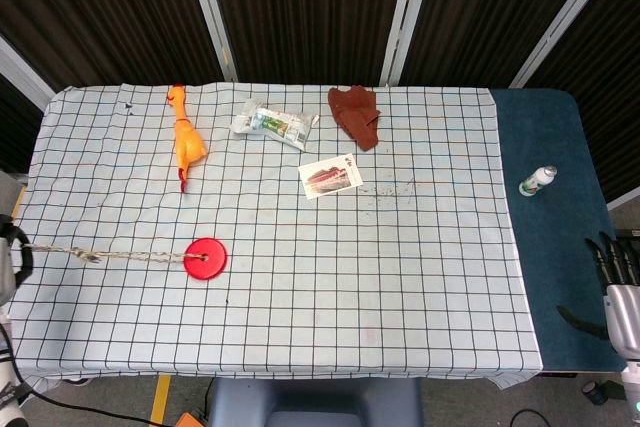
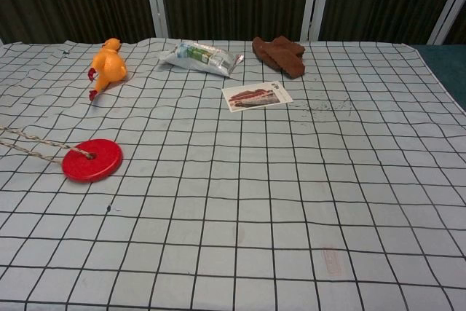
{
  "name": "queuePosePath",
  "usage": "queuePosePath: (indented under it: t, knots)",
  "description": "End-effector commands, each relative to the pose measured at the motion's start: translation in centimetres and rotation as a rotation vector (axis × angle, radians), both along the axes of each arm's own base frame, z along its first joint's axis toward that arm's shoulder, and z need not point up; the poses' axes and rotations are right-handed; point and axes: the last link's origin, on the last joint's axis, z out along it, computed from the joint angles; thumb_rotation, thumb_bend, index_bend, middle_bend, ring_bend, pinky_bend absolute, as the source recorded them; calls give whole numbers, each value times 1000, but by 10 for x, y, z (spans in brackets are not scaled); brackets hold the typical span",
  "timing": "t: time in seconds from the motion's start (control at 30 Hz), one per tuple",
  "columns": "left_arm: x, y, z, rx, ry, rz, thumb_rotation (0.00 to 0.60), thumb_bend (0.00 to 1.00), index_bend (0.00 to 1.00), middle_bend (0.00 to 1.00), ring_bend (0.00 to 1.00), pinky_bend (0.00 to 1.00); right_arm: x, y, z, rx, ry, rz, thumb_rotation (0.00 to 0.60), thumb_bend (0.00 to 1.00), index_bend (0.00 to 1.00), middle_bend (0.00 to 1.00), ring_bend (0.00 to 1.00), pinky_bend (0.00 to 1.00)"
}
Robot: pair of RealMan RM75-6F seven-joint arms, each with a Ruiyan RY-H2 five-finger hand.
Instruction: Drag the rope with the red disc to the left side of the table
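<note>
On the left side of the checked tablecloth (image 1: pixel 400 247), the red disc (image 1: pixel 205 258) already lies flat, with the rope (image 1: pixel 110 254) running leftward from it to the table's left edge. Task looks essentially done, judging by position.

Left hand (image 1: pixel 8 265) is barely in frame at the far left edge, off the table; rope ends right at it, so it reads as gripping the rope end, fingers mostly cut off by the frame. Chest view doesn't show it. Right hand (image 1: pixel 618 287) hangs off the right edge past the blue strip, fingers apart, holding nothing.

Risks, biggest first:
- Overpull. Hand is already beyond the edge; more travel left drags the disc off the table. Rope looks fairly taut, so any hand motion goes straight to the disc.
- Release off the edge. Letting go with the rope end hanging past the edge could let its weight pull more rope over; the disc probably anchors it, can't be sure.
- Cloth drag. Wrinkles show in the chest view on the left; disc could bunch the cloth.
- Rubber chicken (image 1: pixel 185 137) sits near but apart from the rope line; only a problem if the pull angles toward the back.
- Snack packet (image 1: pixel 272 123), brown cloth (image 1: pixel 355 114), card (image 1: pixel 330 176), small bottle (image 1: pixel 536 181) all well apart, no concern.
</note>
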Motion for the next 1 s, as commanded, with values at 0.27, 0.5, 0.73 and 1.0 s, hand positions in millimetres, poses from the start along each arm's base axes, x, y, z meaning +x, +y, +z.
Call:
queuePosePath:
  t: [0.27,0.5,0.73,1.0]
  knots:
    - [-23,6,44,210,51,95,600,817,885,290,49,91,1,0,-1,1,2,4,600,245,0,0,0,0]
    - [5,18,15,176,-38,-45,600,806,884,301,64,97,3,-2,-4,12,7,4,600,246,0,0,0,0]
    - [47,19,-41,27,-145,-215,600,770,864,309,84,103,5,-3,-6,16,3,6,600,246,0,0,0,0]
    - [45,9,-60,-270,-181,-133,600,355,0,0,0,0,4,-2,0,3,5,2,600,246,0,0,0,0]
